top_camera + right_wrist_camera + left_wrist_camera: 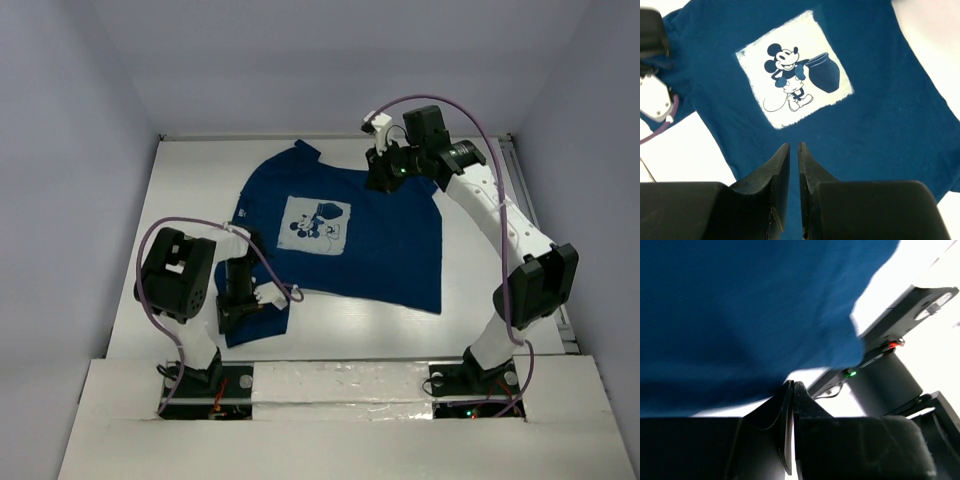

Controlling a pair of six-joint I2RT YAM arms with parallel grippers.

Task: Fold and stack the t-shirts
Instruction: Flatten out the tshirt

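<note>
A dark navy t-shirt [385, 250] with a white cartoon print [313, 222] lies spread across the table, collar to the left. My left gripper [239, 316] points down at the shirt's near-left sleeve. In the left wrist view its jaws [792, 385] are pressed together at the edge of the blue cloth [740, 305]. My right gripper [382, 182] hovers high above the shirt's far right part. In the right wrist view its fingers [794, 146] stand a narrow slit apart, blue fabric filling the gap, with the print [792, 75] just beyond.
The white table [190, 190] is boxed in by pale walls at the back and both sides. A metal rail [512, 165] runs along its right edge. An arm base with a green light [885, 385] shows near the left gripper. The left arm's white link [654, 97] lies by the shirt's sleeve.
</note>
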